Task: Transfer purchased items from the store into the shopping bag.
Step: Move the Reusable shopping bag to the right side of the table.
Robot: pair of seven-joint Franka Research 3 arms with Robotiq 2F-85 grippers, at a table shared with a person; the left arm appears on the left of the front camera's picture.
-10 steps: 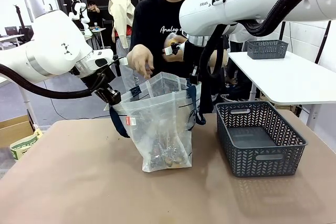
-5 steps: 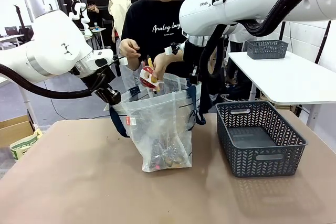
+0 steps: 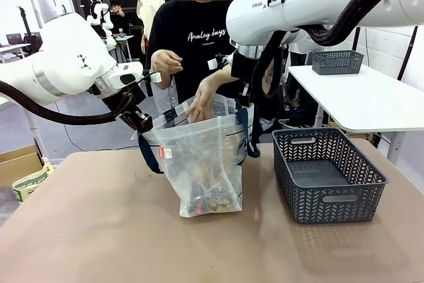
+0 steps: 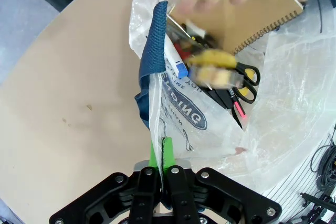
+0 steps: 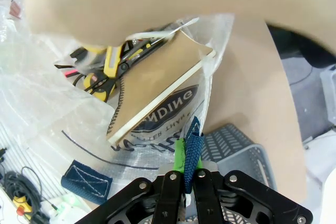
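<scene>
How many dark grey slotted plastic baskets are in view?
2. One dark grey basket stands on the brown table, right of the clear plastic bag; a second basket sits on the white table behind. No others visible.

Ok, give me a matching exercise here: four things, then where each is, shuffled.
1. basket
2. left gripper
3. person's lower hand
4. notebook

A. reaching into the shopping bag mouth
B. lying inside the bag
C. shut on the bag's rim
D. standing on the table beside the bag

Pairs: 1-D, 2-C, 3-A, 4-B
</scene>
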